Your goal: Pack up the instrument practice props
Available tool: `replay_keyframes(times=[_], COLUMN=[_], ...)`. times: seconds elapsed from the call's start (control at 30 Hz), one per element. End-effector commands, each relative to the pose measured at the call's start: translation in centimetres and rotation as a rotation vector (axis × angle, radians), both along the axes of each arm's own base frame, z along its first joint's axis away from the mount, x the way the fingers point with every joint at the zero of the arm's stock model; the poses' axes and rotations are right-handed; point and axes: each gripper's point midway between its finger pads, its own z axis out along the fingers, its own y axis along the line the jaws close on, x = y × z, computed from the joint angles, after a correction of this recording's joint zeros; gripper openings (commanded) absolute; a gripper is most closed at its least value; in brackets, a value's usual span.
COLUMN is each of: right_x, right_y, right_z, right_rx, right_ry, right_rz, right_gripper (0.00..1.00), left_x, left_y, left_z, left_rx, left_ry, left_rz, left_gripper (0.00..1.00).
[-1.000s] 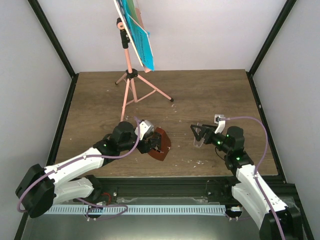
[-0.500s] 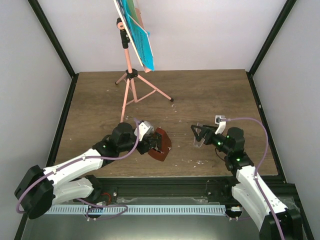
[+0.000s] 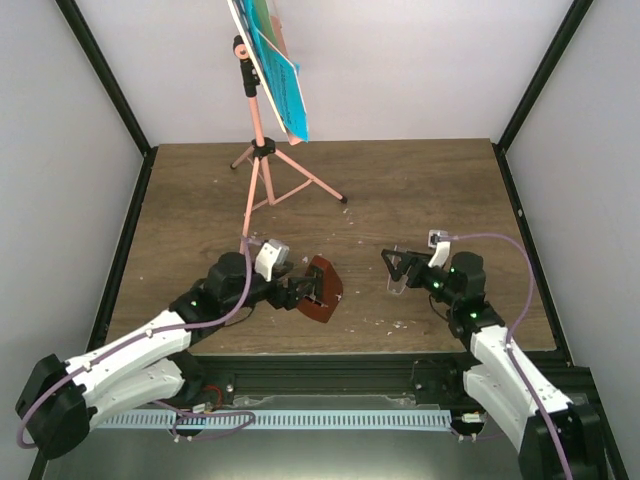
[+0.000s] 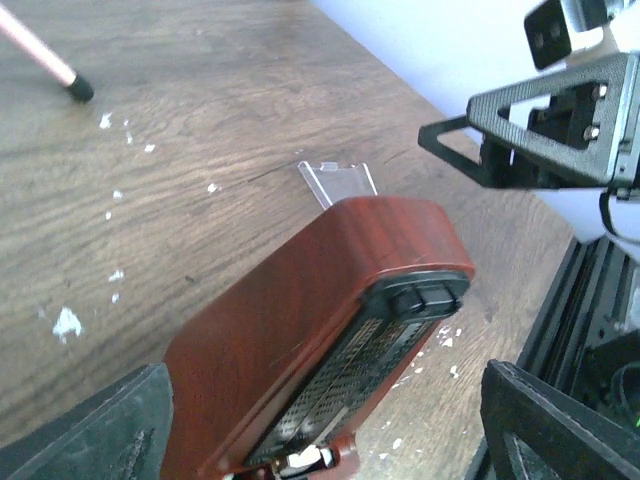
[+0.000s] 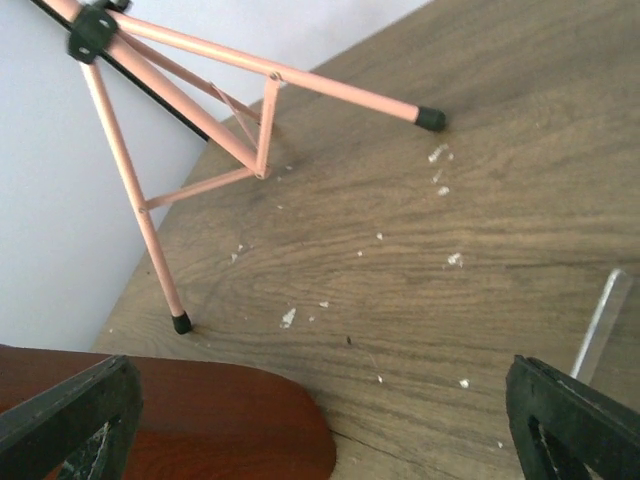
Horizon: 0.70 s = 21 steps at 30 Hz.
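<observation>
The reddish-brown metronome (image 3: 322, 290) lies tilted on the table near the front middle. It fills the left wrist view (image 4: 300, 330), showing its dark grille. My left gripper (image 3: 300, 292) is open, with its fingers wide on either side of the metronome's base. The clear plastic cover (image 3: 397, 283) lies flat on the table (image 4: 338, 180) under my right gripper (image 3: 398, 266), which is open and empty. The cover's edge shows by the right finger (image 5: 600, 320). The pink tripod music stand (image 3: 258, 150) stands at the back left with blue sheet-music pages (image 3: 285, 90) on its desk.
The stand's legs (image 5: 200, 110) spread over the back-left table, one foot (image 4: 75, 88) near the metronome. White crumbs (image 5: 288, 318) dot the wood. A black frame rail (image 3: 380, 365) runs along the front edge, and black posts stand at the corners.
My left gripper has barely moved. The metronome stays in the same spot. The right arm has barely moved.
</observation>
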Motion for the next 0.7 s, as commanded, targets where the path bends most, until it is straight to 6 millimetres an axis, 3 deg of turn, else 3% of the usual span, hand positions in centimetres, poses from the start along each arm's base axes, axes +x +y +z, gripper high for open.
replay_keyframes(times=[0.0,0.2,0.43,0.67], right_x=[1.0,0.2,-3.5,-6.8], right_y=[0.4,2.9,5.7,8.5], right_z=[0.2,0.0,-2.6,-5.5], right_rx=[0.035,0.091,0.118,0.14], right_ry=[0.047,0.156,0.283,0.45], right_rz=[0.01,0.171,0.274,0.349], right_gripper=[1.0,1.0,1.0,0.96], left_x=[0.2,-0.6,-2.9,-2.7], left_y=[1.6,3.3,3.5,3.0], left_z=[-1.4,-2.0,-3.0,-4.4], left_rx=[-0.058,-0.184,-0.209,-0.218], left_ry=[0.179,0.363,0.424,0.491], left_rz=[0.138,0.136,0.063,0.043], left_gripper=[0.87,0.88,0.89,0.92])
